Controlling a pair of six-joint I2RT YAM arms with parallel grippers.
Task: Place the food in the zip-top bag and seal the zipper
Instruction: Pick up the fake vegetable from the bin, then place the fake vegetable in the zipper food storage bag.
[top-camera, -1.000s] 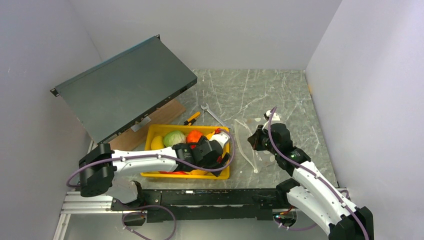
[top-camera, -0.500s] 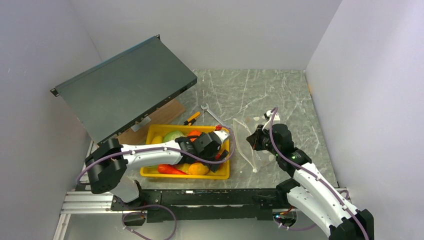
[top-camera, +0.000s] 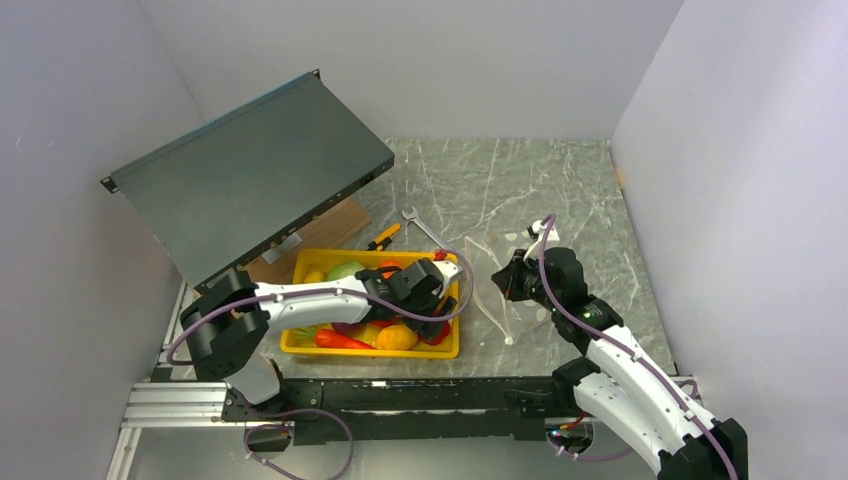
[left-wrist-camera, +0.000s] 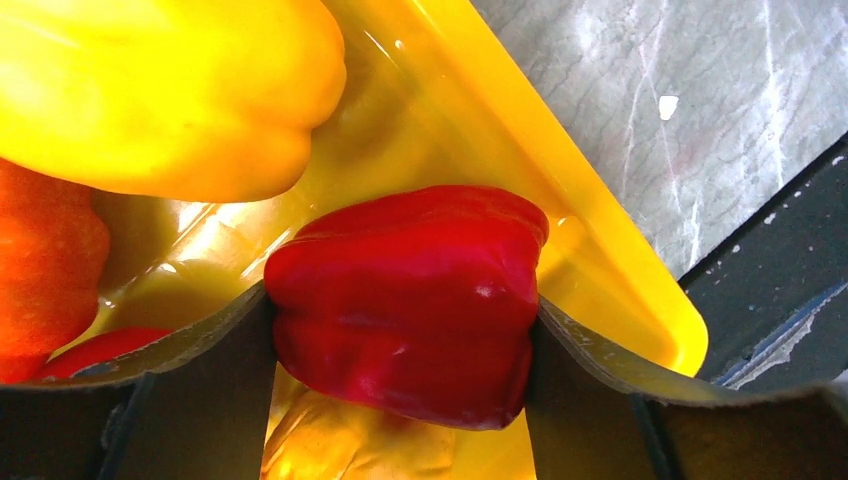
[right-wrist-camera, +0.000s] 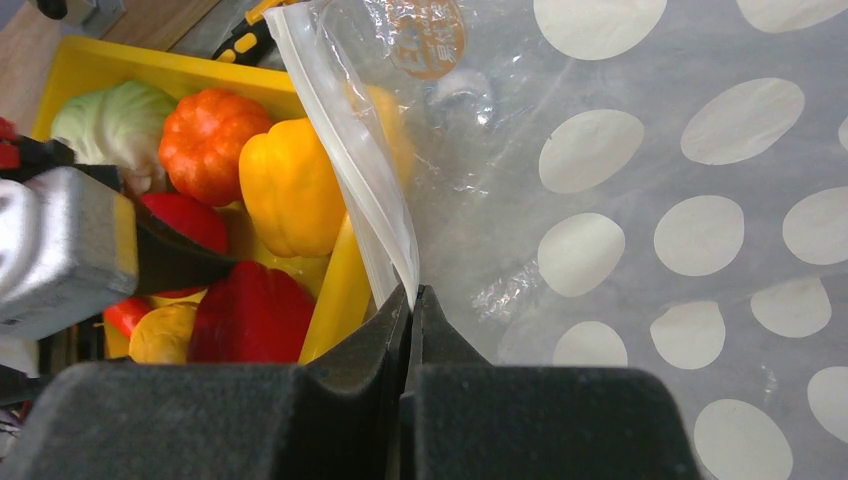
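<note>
Top external view shows pale grey walls (top-camera: 420, 60) closing in a grey worktop (top-camera: 560, 180) veined with white like marble. At the far left a dark metal panel (top-camera: 250, 170) leans tilted over a wooden board (top-camera: 325, 228). Just right of these sits the yellow tray (top-camera: 370, 352), holding the food: a green cabbage (top-camera: 345, 270) at its far side, with an orange pumpkin (right-wrist-camera: 205, 135) and a yellow pepper (left-wrist-camera: 170, 90) beside it. The left end effector (left-wrist-camera: 400, 315) reaches into the tray's right end, and its fingers (left-wrist-camera: 225, 350) press on either side of the red pepper (left-wrist-camera: 410, 290), grasping it close to the tray's wall. Beyond the tray, a yellow-and-black tool (top-camera: 383, 237) and a silver wrench (top-camera: 420, 225) lie on the bare stone. Just right of the tray stands the zip-top bag (right-wrist-camera: 640, 200), clear with white dots, its mouth facing the tray. The right end effector (right-wrist-camera: 410, 300) is clenched on the bag at the middle of the zipper (right-wrist-camera: 345, 150), holding that white edge up off the worktop
</note>
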